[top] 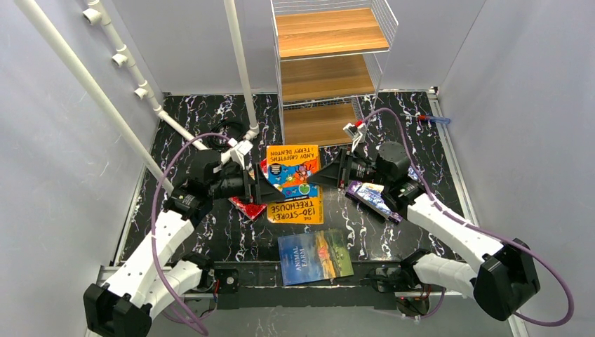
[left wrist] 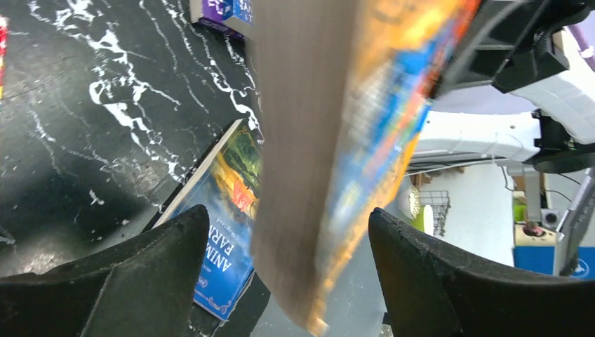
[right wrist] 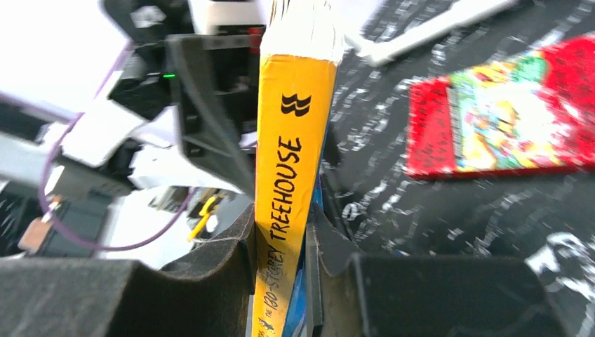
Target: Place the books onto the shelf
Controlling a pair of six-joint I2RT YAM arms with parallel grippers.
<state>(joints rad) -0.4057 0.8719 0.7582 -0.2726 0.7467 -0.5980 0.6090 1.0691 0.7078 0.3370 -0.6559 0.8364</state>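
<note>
Table [top: 231,242]: black with white marbled veining. Treehouse book [top: 293,175]: yellow spine, black lettering, blue cartoon cover. Second book [right wrist: 505,116]: red, illustrated. Animal Farm book [top: 314,257]: blue, painted landscape. Fourth book [top: 370,196]: purple. Shelf [top: 330,31]: white wire, brown wooden boards.

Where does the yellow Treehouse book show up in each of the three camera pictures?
Top external: the Treehouse book is at centre, between left gripper and right gripper.
Left wrist: blurred, edge-on down the middle, inside the left gripper's spread fingers.
Right wrist: its yellow spine stands at centre, pinched by the right gripper.
Shared landmark: the black marbled table, in all three.
</note>
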